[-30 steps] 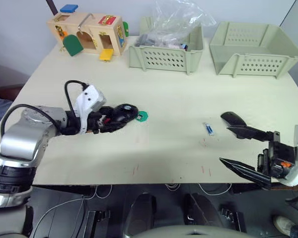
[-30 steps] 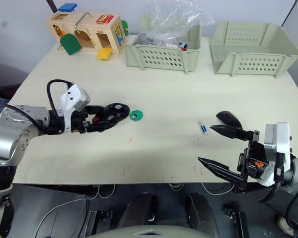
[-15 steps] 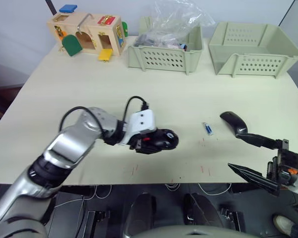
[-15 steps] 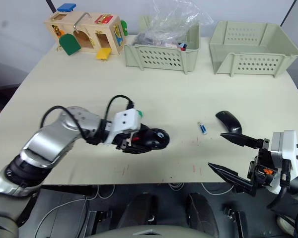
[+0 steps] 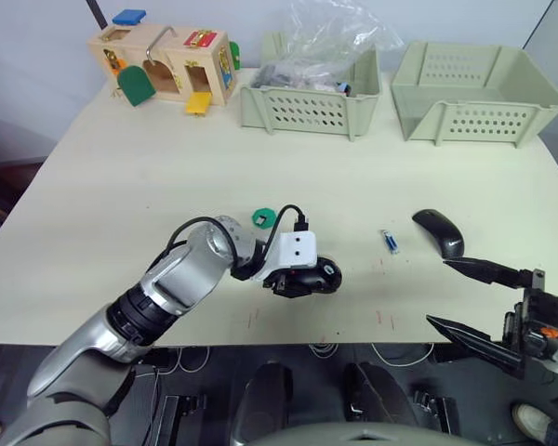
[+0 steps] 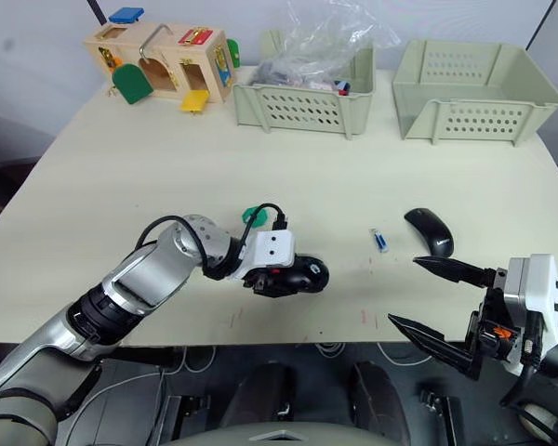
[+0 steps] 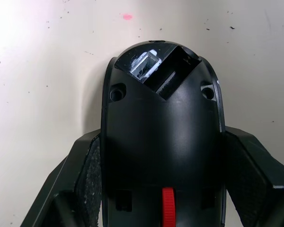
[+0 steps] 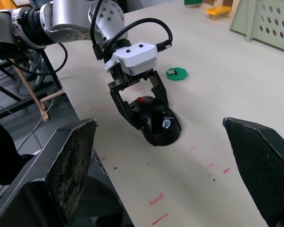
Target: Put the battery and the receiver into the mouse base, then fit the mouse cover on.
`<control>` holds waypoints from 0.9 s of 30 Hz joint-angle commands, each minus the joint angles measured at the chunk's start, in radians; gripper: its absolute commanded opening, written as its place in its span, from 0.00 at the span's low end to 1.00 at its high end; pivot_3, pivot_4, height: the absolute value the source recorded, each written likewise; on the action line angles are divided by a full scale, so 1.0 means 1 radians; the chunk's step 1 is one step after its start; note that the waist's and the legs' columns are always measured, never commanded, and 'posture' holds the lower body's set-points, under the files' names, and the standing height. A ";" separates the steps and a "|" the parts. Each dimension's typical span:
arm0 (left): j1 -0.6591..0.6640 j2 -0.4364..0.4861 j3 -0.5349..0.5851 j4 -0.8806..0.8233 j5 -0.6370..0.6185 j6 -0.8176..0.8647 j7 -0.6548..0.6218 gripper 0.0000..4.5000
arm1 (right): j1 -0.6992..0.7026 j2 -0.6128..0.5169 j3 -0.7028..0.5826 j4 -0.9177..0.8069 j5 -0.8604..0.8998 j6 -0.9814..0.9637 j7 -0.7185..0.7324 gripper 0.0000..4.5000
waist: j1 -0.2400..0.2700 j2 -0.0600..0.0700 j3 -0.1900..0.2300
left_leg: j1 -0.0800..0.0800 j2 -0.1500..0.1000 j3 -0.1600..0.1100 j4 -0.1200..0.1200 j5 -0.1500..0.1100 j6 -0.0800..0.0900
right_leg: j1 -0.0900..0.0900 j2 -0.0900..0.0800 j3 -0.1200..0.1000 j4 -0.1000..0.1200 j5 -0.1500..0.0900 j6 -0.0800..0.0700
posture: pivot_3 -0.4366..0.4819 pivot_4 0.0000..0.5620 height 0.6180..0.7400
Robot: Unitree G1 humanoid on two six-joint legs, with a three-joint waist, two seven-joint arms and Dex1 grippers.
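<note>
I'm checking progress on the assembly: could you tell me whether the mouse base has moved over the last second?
Yes. The mouse base, held by the left gripper, has moved to the robot's right, from beside the green disc toward the battery.

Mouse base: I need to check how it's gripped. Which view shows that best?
The left wrist view: the mouse base sits close up between the left gripper's fingers. The eye views show it small; the right wrist view shows it from farther away.
</note>
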 commanded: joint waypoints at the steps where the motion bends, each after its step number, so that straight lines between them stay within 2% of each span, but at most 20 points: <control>1: 0.032 -0.028 -0.028 0.005 0.034 0.021 0.017 0.65 | 0.007 0.001 0.002 -0.046 0.000 0.009 -0.038 1.00 | 0.004 0.002 -0.002 | 0.000 0.000 0.000 0.000 0.000 0.000 | 0.000 0.000 0.000 0.000 0.000 0.000 | 0.48 0.27 1.00; 4: 0.034 -0.029 -0.022 -0.005 0.041 0.038 0.007 0.65 | -0.012 0.008 0.037 -0.059 -0.019 0.032 -0.120 1.00 | 0.009 0.002 -0.004 | 0.000 0.000 0.000 0.000 0.000 0.000 | 0.000 -0.001 0.000 0.000 0.000 0.001 | 0.48 0.27 1.00; 9: 0.048 -0.028 -0.009 -0.013 0.049 0.048 0.003 0.65 | -0.131 0.018 0.257 -0.069 -0.227 0.141 -0.388 1.00 | 0.008 0.004 -0.007 | 0.001 0.000 0.001 0.000 0.000 0.000 | 0.000 0.000 0.000 0.000 0.000 0.001 | 0.48 0.27 1.00; 11: 0.054 -0.029 -0.006 -0.016 0.051 0.050 0.003 0.65 | -0.217 0.022 0.356 -0.050 -0.308 0.268 -0.543 1.00 | 0.009 0.004 -0.008 | 0.000 0.000 0.001 0.000 0.000 0.000 | 0.000 -0.001 0.000 0.000 0.000 0.000 | 0.48 0.27 1.00; 15: 0.059 -0.035 0.000 -0.019 0.055 0.053 0.001 0.65 | -0.366 0.155 0.441 0.020 -0.250 0.368 -0.661 1.00 | 0.005 0.004 -0.009 | 0.000 0.000 0.000 0.001 0.000 0.000 | 0.000 0.000 0.000 0.000 0.001 -0.002 | 0.48 0.27 1.00; 18: 0.054 -0.043 -0.001 -0.024 0.056 0.060 -0.001 0.65 | -0.441 0.207 0.521 0.078 -0.344 0.396 -0.733 1.00 | 0.005 0.004 -0.009 | -0.001 -0.001 0.000 0.000 0.000 0.000 | 0.000 0.000 0.000 0.000 0.001 -0.002 | 0.48 0.27 1.00; 20: 0.050 -0.049 0.001 -0.031 0.054 0.073 -0.001 0.65 | -0.490 0.280 0.561 0.143 -0.388 0.404 -0.795 1.00 | 0.002 0.005 -0.010 | 0.000 -0.001 0.001 0.000 0.000 0.000 | 0.000 0.000 0.000 0.000 0.001 -0.002 | 0.48 0.27 1.00; 21: 0.048 -0.051 0.002 -0.034 0.054 0.079 -0.002 0.65 | -0.504 0.297 0.586 0.164 -0.411 0.402 -0.801 0.91 | 0.002 0.005 -0.010 | 0.000 -0.001 0.001 0.001 0.000 0.000 | 0.000 -0.001 0.000 0.000 0.001 -0.002 | 0.48 0.27 1.00; 22: 0.047 -0.052 0.004 -0.038 0.054 0.086 -0.002 0.65 | -0.518 0.322 0.602 0.186 -0.433 0.395 -0.816 0.88 | 0.001 0.005 -0.010 | 0.000 -0.001 0.001 0.000 0.000 0.000 | 0.000 -0.001 0.000 0.000 0.001 -0.001 | 0.48 0.27 1.00; 26: 0.045 -0.053 0.007 -0.047 0.053 0.099 -0.006 0.65 | -0.551 0.361 0.659 0.238 -0.516 0.381 -0.829 0.53 | 0.000 0.005 -0.009 | -0.001 -0.001 0.001 0.000 0.000 0.000 | 0.000 -0.001 0.000 0.000 0.001 -0.002 | 0.48 0.27 1.00; 27: 0.045 -0.052 0.007 -0.049 0.053 0.102 -0.006 0.65 | -0.554 0.378 0.659 0.246 -0.526 0.380 -0.833 0.53 | 0.000 0.005 -0.009 | -0.001 -0.001 0.001 0.000 0.000 0.000 | 0.000 -0.001 0.000 0.000 0.001 -0.002 | 0.48 0.27 1.00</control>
